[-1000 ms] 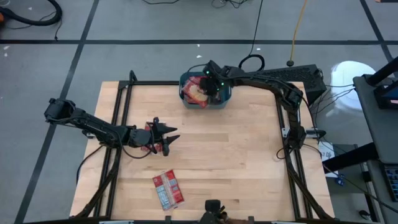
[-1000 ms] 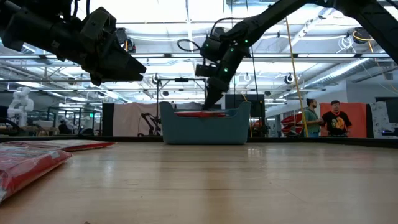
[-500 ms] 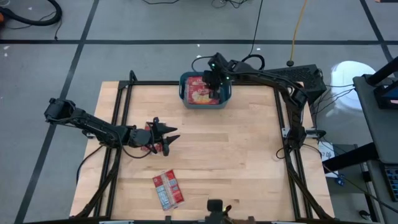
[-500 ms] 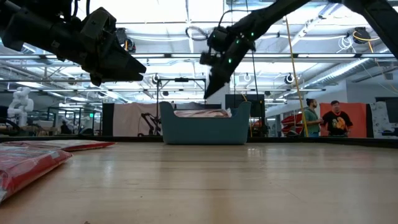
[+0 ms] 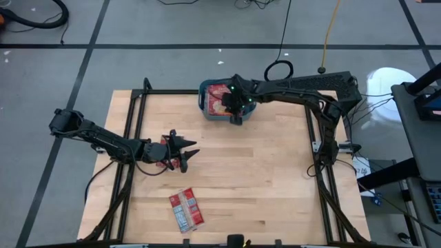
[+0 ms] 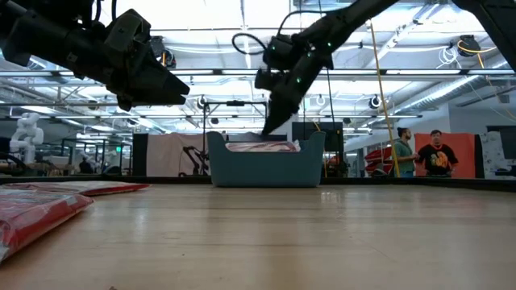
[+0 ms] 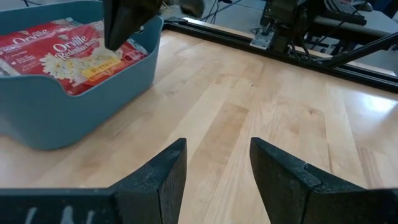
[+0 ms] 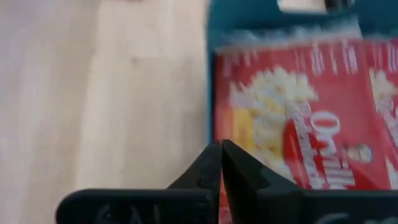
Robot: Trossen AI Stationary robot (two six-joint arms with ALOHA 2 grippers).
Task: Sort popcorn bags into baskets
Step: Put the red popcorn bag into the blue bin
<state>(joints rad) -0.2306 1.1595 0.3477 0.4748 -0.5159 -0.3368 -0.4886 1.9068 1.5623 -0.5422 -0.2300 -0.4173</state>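
Where "Orville" packets (image 7: 68,56) fill the tub (image 7: 74,99), right tool (image 5: 238,110) hangs clenched.

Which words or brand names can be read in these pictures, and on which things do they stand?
"Orville Redenbacher's" – on the top bag in the tub, left wrist view.
"Orville" – on a second bag beside it, the rest cut off.
"Orvi..." – on a bag in the right wrist view, blurred.
Smaller print on the bags and on the packets on the table: too small to read.
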